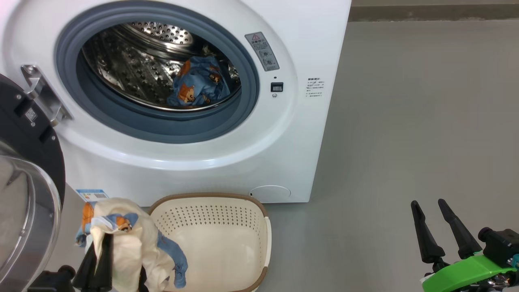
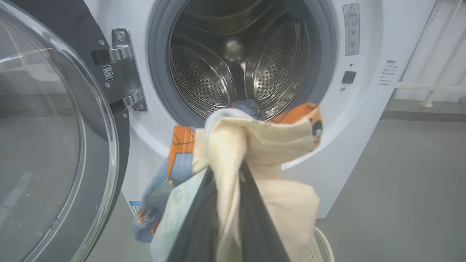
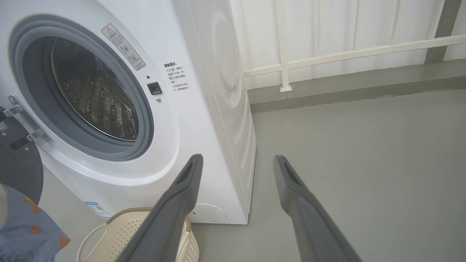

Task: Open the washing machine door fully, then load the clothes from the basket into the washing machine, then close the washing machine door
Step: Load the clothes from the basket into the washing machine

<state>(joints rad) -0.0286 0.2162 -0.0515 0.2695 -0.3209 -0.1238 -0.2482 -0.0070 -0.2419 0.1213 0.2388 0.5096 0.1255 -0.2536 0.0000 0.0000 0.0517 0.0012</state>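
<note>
Three cameras on one big white front-loading washing machine.
The head view looks down from in front, close above the small cream perforated plastic basket on the grey floor. The left wrist view faces straight into the steel perforated drum from near. The right wrist view slants across the front from the robot's right. All three share the blue-grey rubber gasket.
</note>
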